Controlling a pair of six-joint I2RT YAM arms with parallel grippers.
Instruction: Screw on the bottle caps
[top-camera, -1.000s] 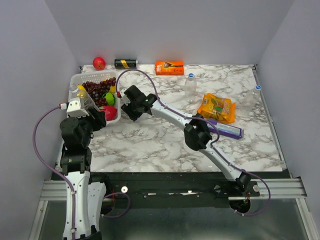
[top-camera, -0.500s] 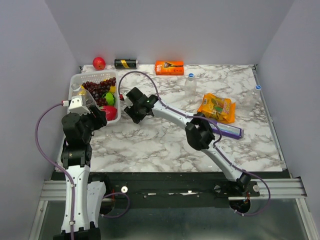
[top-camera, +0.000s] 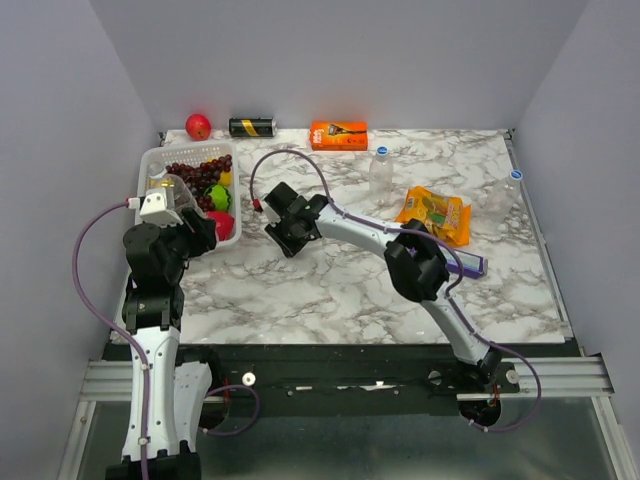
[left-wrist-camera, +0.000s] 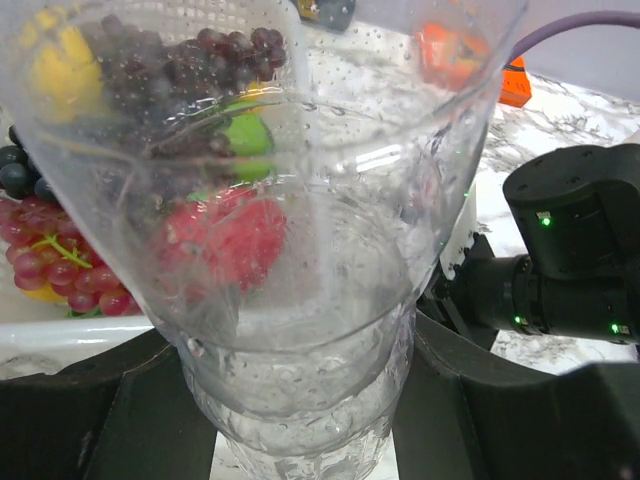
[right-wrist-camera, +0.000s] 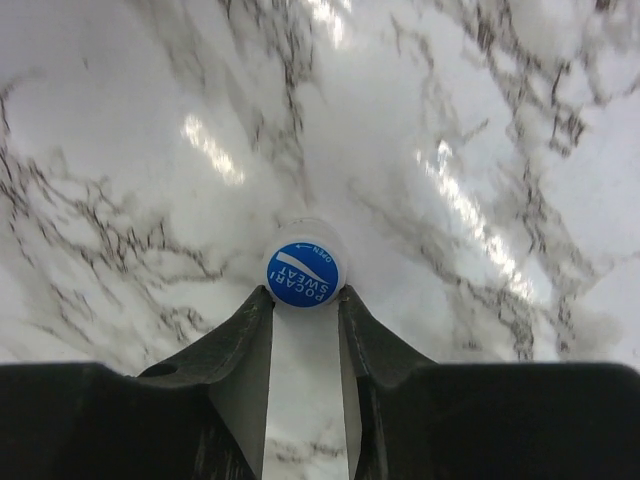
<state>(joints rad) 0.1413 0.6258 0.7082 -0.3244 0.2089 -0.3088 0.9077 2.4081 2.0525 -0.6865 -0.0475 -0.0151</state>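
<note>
Two bottles capped, one outstanding.
The far-edge bottle (top-camera: 380, 176) and right-edge bottle (top-camera: 511, 193) carry blue tops (top-camera: 381, 152). Left gripper (left-wrist-camera: 300, 420) clamps the third bottle (left-wrist-camera: 300, 250), clear with droplets inside, near the left edge by the basket (top-camera: 146, 160); right gripper (right-wrist-camera: 303, 305) pinches the blue cap (right-wrist-camera: 302, 274), white-lettered, over the bench (right-wrist-camera: 450, 120) just beside. Screwing on evidently remains.

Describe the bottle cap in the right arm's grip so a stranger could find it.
On the marble table, just right of the white fruit basket, the right end effector faces bare marble. Pinched at its fingertips is the bottle cap: round, blue, printed Pocari Sweat, the one cap not screwed on.
</note>
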